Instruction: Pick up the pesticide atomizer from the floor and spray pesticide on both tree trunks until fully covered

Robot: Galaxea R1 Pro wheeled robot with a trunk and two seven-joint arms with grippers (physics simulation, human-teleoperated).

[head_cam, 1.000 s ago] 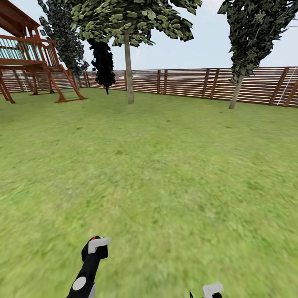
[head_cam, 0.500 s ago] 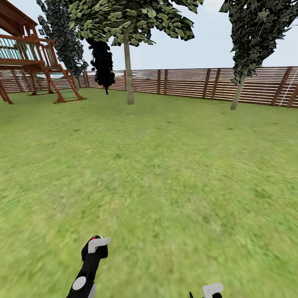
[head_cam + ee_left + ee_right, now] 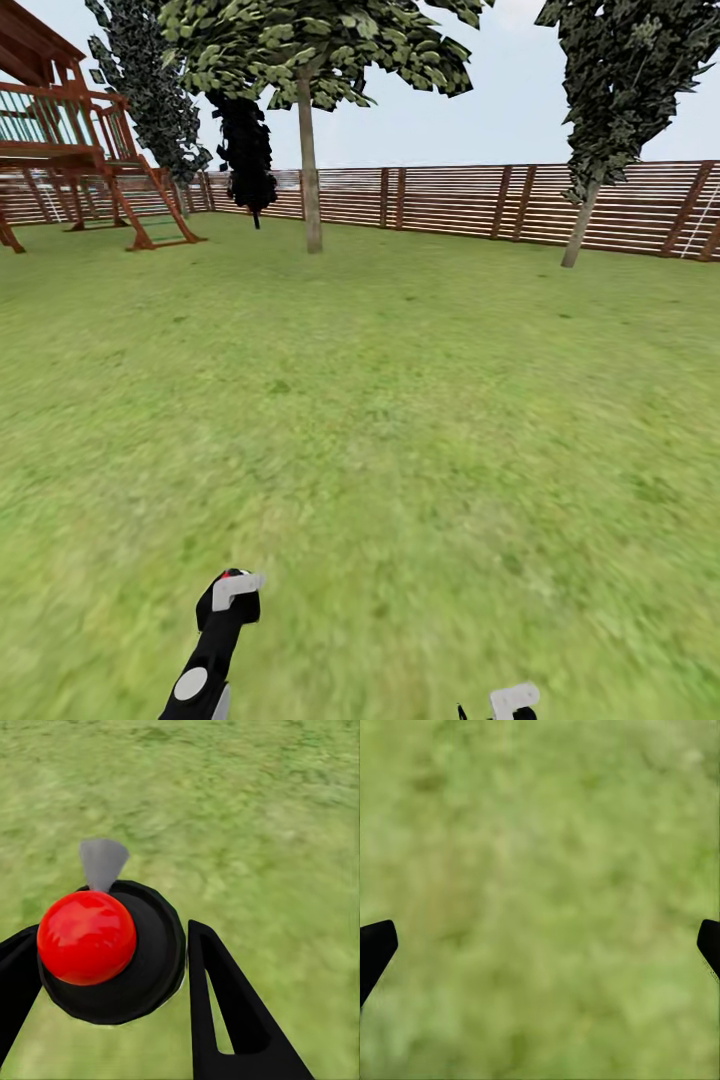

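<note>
- The left hand (image 3: 112,967) is clenched round the pesticide atomizer (image 3: 112,952), a black body with a red knob and grey nozzle, held low over the grass floor (image 3: 400,420).
- The right hand (image 3: 540,945) hangs spread wide, holding nothing.
- Two trees (image 3: 308,150) (image 3: 590,180) stand far ahead before the wooden fence (image 3: 450,200); a playset (image 3: 70,150) stands off to the left.
</note>
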